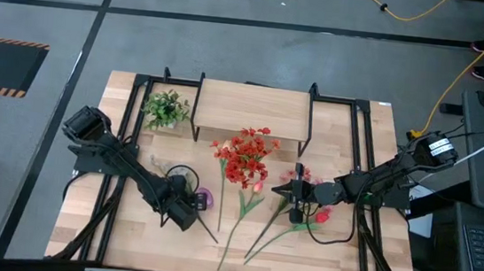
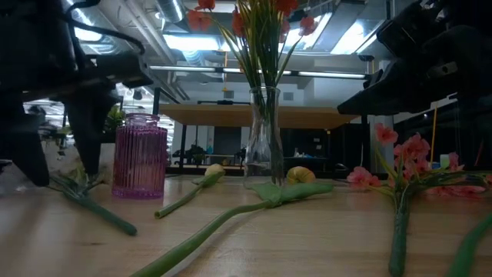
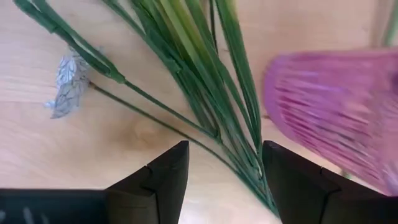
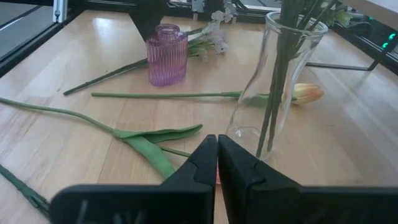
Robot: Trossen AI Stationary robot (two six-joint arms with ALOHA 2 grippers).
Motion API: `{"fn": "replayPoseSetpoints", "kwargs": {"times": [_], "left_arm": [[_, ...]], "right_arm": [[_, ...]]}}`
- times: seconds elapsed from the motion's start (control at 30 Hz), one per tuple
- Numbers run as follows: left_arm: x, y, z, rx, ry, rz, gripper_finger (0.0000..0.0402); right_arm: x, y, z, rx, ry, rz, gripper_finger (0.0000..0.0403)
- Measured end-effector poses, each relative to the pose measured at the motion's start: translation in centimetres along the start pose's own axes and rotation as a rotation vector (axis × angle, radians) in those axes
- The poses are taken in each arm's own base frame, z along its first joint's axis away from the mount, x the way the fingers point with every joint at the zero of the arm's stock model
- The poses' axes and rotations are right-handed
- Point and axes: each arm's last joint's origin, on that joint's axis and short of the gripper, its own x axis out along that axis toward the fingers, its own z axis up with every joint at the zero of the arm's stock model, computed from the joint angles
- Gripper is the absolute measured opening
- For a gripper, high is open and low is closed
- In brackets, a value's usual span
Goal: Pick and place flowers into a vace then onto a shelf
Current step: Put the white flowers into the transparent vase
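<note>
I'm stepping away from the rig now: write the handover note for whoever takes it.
Left gripper: open, low over the green stems of a white-bloomed flower lying on the table beside the ribbed pink glass vase.
Right gripper: shut, empty, near the base of the clear glass vase.
Done: red-bloomed flowers stand in the clear glass vase.
Left: the white-bloomed flower, the tulips and the pink spray lie loose on the table; the low light-wood shelf on black legs holds no vase.
</note>
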Motion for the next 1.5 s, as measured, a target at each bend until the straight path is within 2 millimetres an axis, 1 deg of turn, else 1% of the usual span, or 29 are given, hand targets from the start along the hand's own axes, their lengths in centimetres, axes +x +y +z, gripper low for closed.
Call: {"fn": "replayPoseSetpoints", "kwargs": {"times": [0.2, 0.63, 0.93, 1.1, 1.4, 1.5], "left_arm": [[0.1, 0.0, 0.2, -0.027, -0.029, -0.014, 0.0196], [0.2, -0.1, 0.2, -0.032, -0.021, -0.023, 0.0196], [0.5, 0.7, 0.4, -0.01, -0.015, 0.103, 0.0196], [1.1, 0.8, 0.2, 0.046, 0.014, 0.161, 0.0196], [1.0, 1.3, 0.2, 0.119, 0.013, 0.199, 0.0195], [1.0, 1.5, 0.2, 0.142, 0.027, 0.227, 0.0186]], "right_arm": [[0.0, 0.0, -0.2, -0.007, 0.013, -0.001, 0.0018], [0.0, 0.0, -0.5, -0.014, 0.042, -0.004, 0.0018], [0.0, 0.0, -0.5, 0.005, 0.042, -0.004, 0.0018], [0.0, 0.0, -0.5, 0.004, 0.045, -0.004, 0.0018], [0.0, 0.0, -0.5, 0.003, 0.046, -0.004, 0.0018], [0.0, 0.0, -0.5, 0.003, 0.047, -0.004, 0.0018]]}}
